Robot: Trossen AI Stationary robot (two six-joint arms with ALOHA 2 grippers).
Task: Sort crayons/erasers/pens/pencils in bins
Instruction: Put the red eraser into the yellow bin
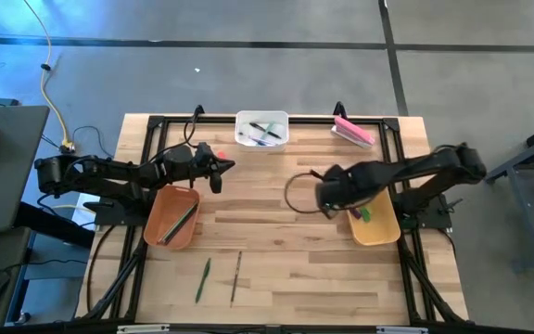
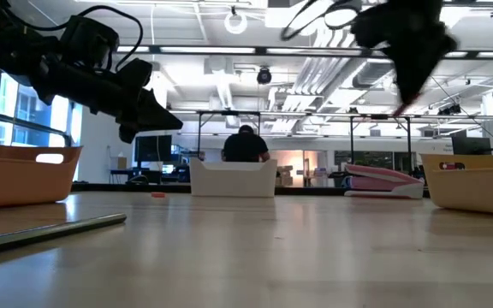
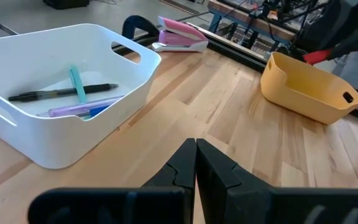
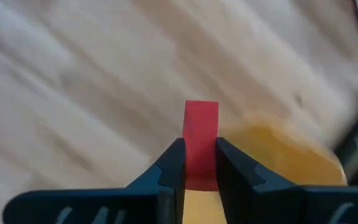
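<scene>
Right jaws pinch a red crayon above the counter, beside the mustard bin.

The right gripper hangs over bare wood just left of the mustard bin, its jaws closed narrowly on the crayon; the left gripper, jaws fully shut and empty, hovers beyond and to the right of the orange-brown bin, which holds pencils. The white bin at the far edge holds pens; a pink stapler lies by the far right corner. Two pencils lie loose near the front edge. The middle of the light plank counter is open, framed by a black rail. Beyond it, a person sits in a ceiling-lit room. No writing is readable.
</scene>
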